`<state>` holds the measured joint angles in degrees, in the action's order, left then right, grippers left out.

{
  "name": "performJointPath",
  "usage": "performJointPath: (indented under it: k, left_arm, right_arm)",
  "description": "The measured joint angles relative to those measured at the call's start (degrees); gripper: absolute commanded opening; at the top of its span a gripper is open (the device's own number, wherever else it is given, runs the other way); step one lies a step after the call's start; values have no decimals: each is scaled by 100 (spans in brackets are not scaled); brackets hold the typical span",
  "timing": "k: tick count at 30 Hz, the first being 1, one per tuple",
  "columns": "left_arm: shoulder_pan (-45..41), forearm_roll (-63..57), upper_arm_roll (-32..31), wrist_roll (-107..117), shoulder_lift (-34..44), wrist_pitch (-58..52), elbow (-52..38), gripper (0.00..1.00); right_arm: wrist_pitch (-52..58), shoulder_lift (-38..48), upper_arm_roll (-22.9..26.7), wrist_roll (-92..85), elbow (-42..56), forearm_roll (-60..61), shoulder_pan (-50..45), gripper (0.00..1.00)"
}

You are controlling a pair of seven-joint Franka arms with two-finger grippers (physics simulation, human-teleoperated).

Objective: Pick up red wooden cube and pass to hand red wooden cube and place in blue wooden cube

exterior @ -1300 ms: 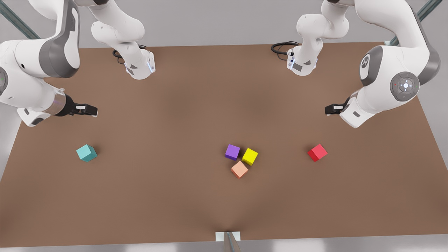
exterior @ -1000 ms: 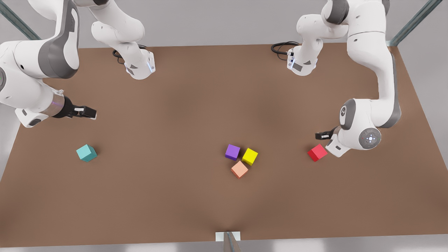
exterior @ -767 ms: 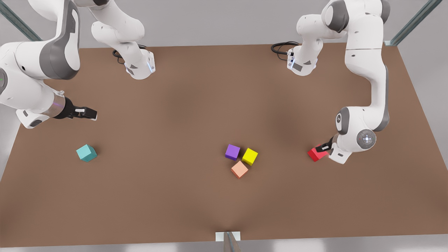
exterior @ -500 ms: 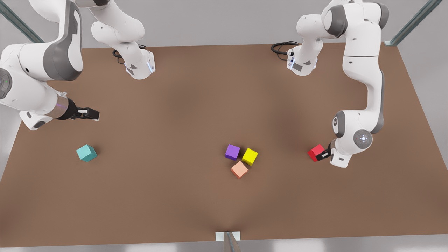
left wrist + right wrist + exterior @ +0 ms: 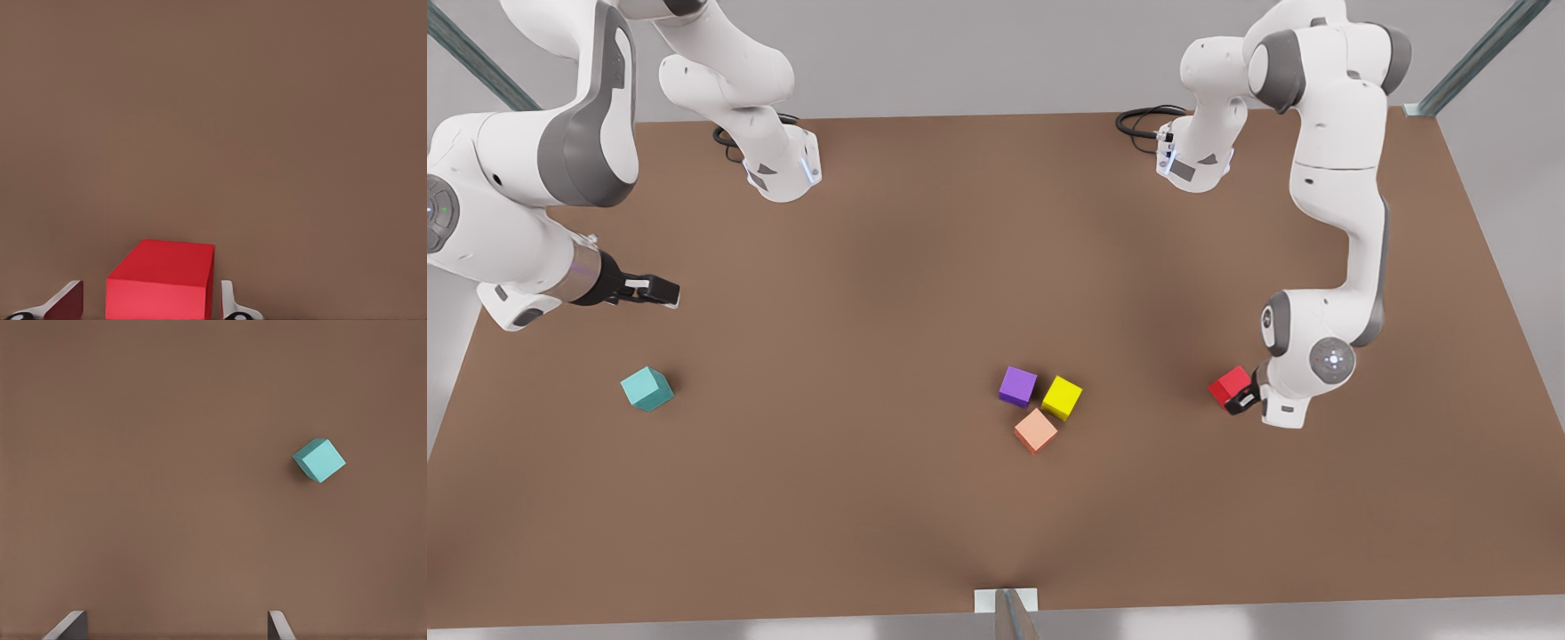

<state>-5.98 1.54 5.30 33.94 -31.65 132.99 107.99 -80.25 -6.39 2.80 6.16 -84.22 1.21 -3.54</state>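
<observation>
Red wooden cube [image 5: 160, 280] sitting between left gripper [image 5: 152, 301] open jaws, unclamped; risking nudging sideways on closing. Right gripper [image 5: 175, 625] waiting agape, empty, near blue wooden cube [image 5: 319, 460].

The worktop [image 5: 925, 267] is showing a smooth, matt brown surface. The red wooden cube [image 5: 1229, 385] and the blue wooden cube [image 5: 647, 388] are looking matt and plain. The arms' white shells are appearing as glossy, smooth plastic.

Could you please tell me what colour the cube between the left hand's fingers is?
The cube is bright red, clearest in the left wrist view.
</observation>
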Motion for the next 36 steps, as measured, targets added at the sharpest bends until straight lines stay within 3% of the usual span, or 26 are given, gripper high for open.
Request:
performJointPath:
  k: [12,14,15,20,24,26,30,36]
  left_arm:
    - [-18,-3,-38,271,-304,137,85,98]
    - [-18,-11,-38,307,-336,183,85,66]
    - [-18,-20,-38,331,-338,200,81,55]
    - [-10,-79,-132,474,-215,251,71,51]
    - [188,285,-1085,558,-208,-198,-942,51]
    - [160,837,-2059,622,-254,-700,-1647,51]
    - [42,1615,-4042,734,-1294,-1285,-3167,52]
    - [32,2437,-4780,541,-2259,-803,-3778,52]
  right_arm:
    - [21,0,0,-39,-9,-34,-11,100]
    - [27,0,0,-44,-9,-35,-9,100]
    - [30,0,0,-46,-11,-36,-7,100]
    - [37,0,0,-57,-18,-43,0,100]
    - [36,-5,-7,-63,-17,-51,8,100]
    - [9,-237,-29,-115,58,84,-11,100]
    - [-170,-2057,-76,-738,1194,1799,-299,100]
    - [-1655,-2878,-364,-2489,1227,3776,-854,100]
